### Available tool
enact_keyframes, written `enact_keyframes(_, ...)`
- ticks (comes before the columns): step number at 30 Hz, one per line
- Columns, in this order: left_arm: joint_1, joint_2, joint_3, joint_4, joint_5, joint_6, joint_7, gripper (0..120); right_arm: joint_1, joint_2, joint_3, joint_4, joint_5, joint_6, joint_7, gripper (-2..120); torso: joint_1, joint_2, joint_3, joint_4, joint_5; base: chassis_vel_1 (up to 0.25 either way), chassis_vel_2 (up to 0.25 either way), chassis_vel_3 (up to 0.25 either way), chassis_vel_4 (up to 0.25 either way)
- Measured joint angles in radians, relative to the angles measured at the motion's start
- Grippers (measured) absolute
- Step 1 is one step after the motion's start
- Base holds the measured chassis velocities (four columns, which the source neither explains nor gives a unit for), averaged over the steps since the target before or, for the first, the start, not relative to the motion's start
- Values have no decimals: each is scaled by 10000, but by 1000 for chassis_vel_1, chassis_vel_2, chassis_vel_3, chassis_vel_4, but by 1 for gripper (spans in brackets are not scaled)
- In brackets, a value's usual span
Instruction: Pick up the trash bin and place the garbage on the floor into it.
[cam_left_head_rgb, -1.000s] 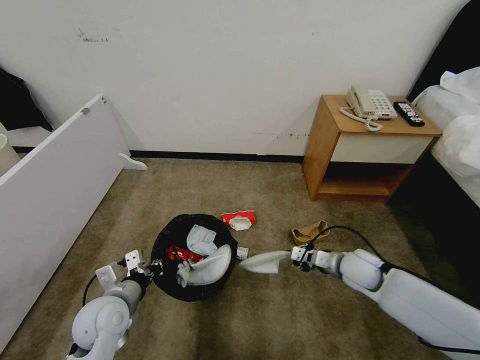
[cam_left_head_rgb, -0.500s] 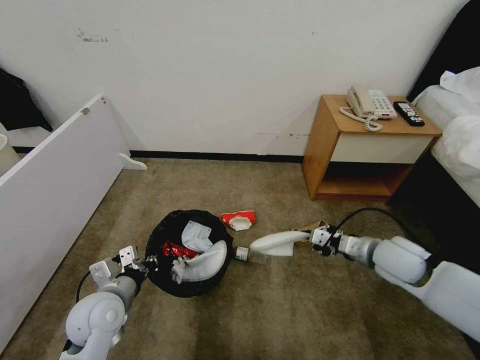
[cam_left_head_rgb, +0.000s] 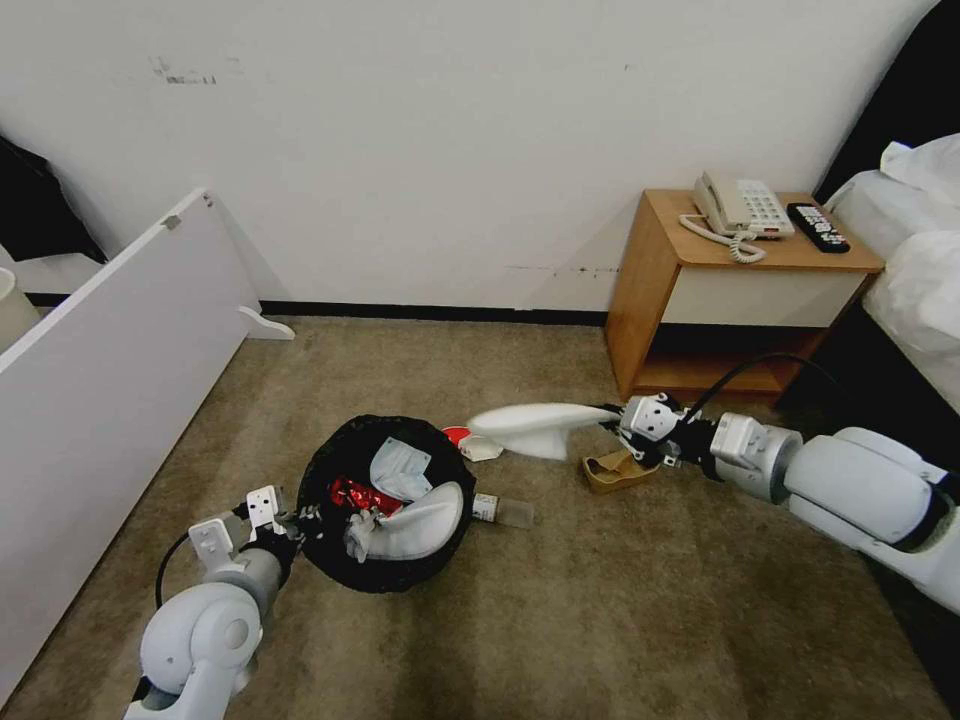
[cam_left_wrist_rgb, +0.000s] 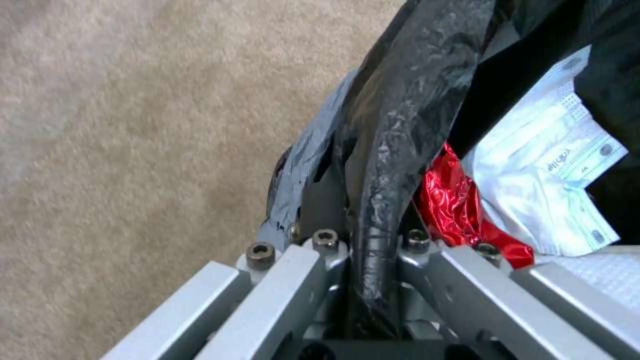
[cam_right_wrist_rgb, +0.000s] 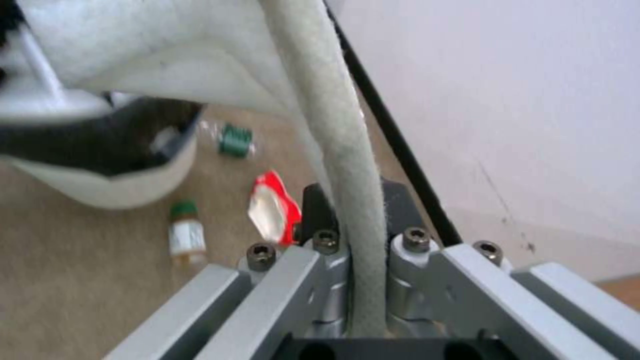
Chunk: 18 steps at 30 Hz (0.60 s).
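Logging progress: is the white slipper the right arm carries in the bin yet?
Out. The right tool holds the slipper in the air beside the trash bin, above the carpet.

White glossy rounded arm shells, black cables looped off wrists, grey metal right gripper (cam_left_head_rgb: 612, 420) and left gripper (cam_left_head_rgb: 300, 522) links, hex-socket screws.

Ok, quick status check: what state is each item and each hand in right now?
Left hand: shut on the trash bin's bagged rim.
Right hand: shut on the white slipper, held above the carpet.
Trash bin: upright, partly filled.
White slipper: airborne, beside the bin.
Second slipper: in the bin.
Bottle: lying on the carpet.
Red-and-white wrapper: on the carpet.
Brown paper bag: on the carpet.
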Motion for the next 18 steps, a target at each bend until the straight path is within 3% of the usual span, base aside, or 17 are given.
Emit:
enact_keyframes(11,-164,-76,565,-16,1914,-434,273,1,674,-743,75,905,1303,-86,25,1,0,-1,0,-1,1,0,0,0,0)
enact_keyframes(18,-130,-92,728,-210,2244,-516,273,1,812,-958,47,1266,1898,-317,-37,1,0,0,0,0,2,0,0,0,0)
